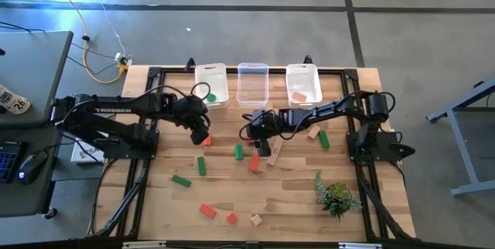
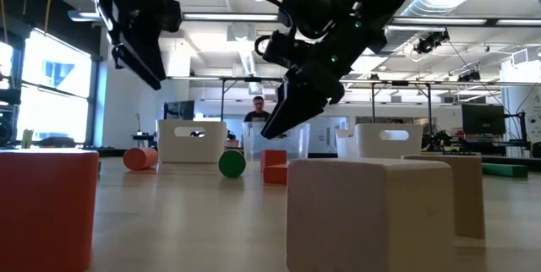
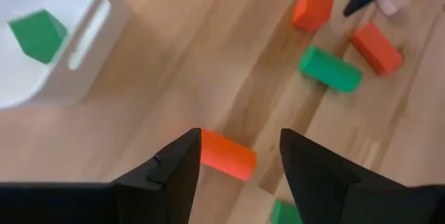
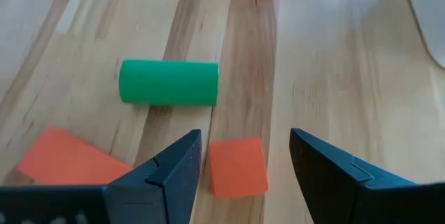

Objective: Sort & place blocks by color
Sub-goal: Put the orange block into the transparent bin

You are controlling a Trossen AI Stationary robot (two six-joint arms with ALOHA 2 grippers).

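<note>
Small red, green and tan blocks lie scattered on the wooden table (image 1: pixel 294 202). My left gripper (image 3: pixel 240 140) hangs open above a red block (image 3: pixel 226 156) that lies on the table, just in front of the left bin (image 1: pixel 211 85), which holds a green block (image 3: pixel 38 35). My right gripper (image 4: pixel 245 140) stands open near the table's middle, above a red cube (image 4: pixel 238 167) resting on the wood. A green cylinder (image 4: pixel 168 82) and another red block (image 4: pixel 66 158) lie beside that cube. In the low view the right gripper (image 2: pixel 272 127) hangs clear of the table.
Three bins stand at the far edge: the left one, a middle one (image 1: pixel 253 83) and a right one (image 1: pixel 303 83) with a tan block. A small plant (image 1: pixel 335 196) stands at the near right. More blocks (image 1: pixel 207 210) lie near the front edge.
</note>
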